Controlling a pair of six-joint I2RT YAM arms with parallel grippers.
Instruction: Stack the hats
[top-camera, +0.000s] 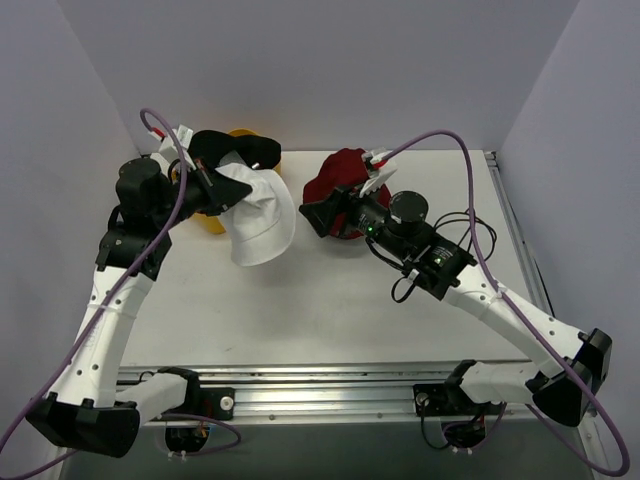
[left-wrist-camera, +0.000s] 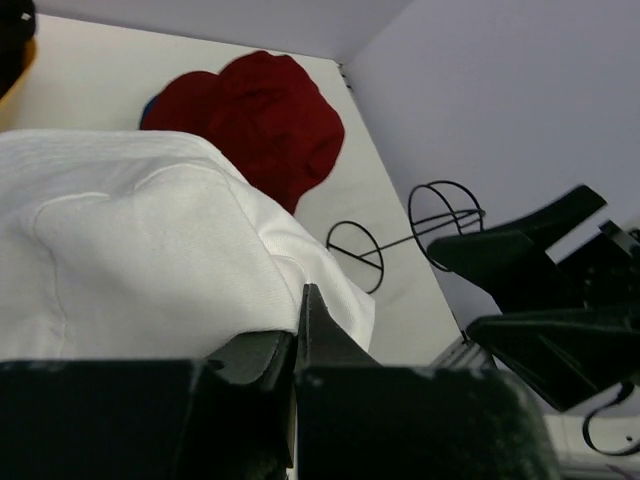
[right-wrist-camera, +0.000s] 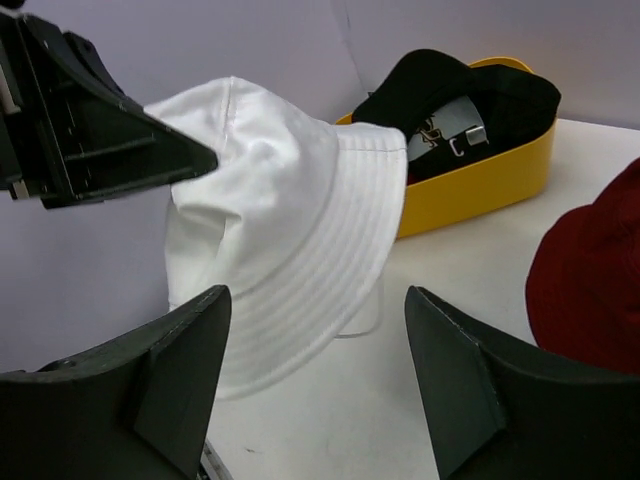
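Observation:
My left gripper is shut on the crown of the white bucket hat and holds it above the table; the hat hangs down from it. The pinch shows in the left wrist view, with the hat spread in front. The maroon bucket hat lies on the table at the back centre, with a sliver of blue under its far edge. My right gripper is open and empty beside the maroon hat, facing the white hat. The black cap lies in the yellow basket.
The yellow basket stands at the back left, behind the hanging white hat. A thin black wire frame lies on the table right of the maroon hat. The enclosure walls are close on both sides.

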